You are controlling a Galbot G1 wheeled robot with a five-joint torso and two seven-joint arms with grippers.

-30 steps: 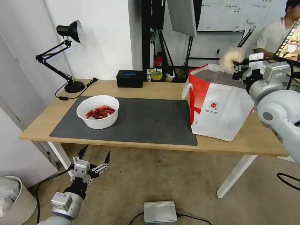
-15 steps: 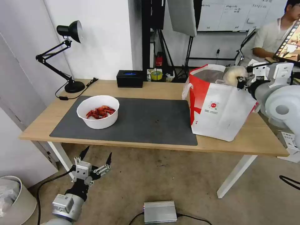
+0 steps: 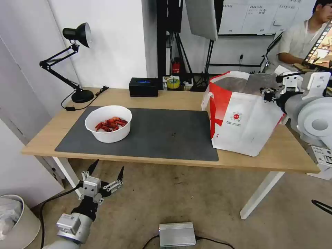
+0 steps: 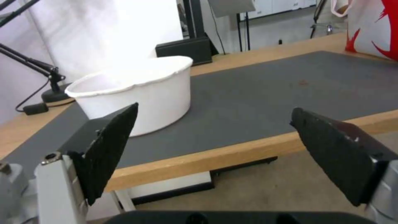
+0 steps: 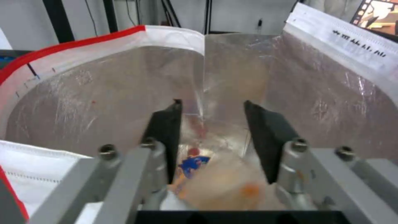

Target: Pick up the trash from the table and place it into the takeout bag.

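- Our right tool [image 5: 212, 137] hangs over the open mouth of the takeout bag [image 3: 242, 121], which stands on the right end of the table [image 3: 166, 98]; the jaws are parted with nothing between them.
- In the right wrist view we look down the foil lining to pale crumpled trash with an orange and blue printed scrap at the bottom of the bag; we cannot tell which pieces those are.
- Our left tool [image 3: 105, 174] is held in front of the table's front edge on the left, jaws spread wide and empty.
- The one piece of trash left on the table is the white bowl of red crayfish shells [image 3: 108, 123], upright on the left part of the dark grey mat [image 3: 166, 135].
- The relation that matters: the bowl lies ahead of the left tool, just past the table edge, and well apart from the right tool across the mat. We judge the left arm the nearer one.
- The bowl is round, so no long axis dictates the approach; the rim facing the left tool looks the likeliest hold.
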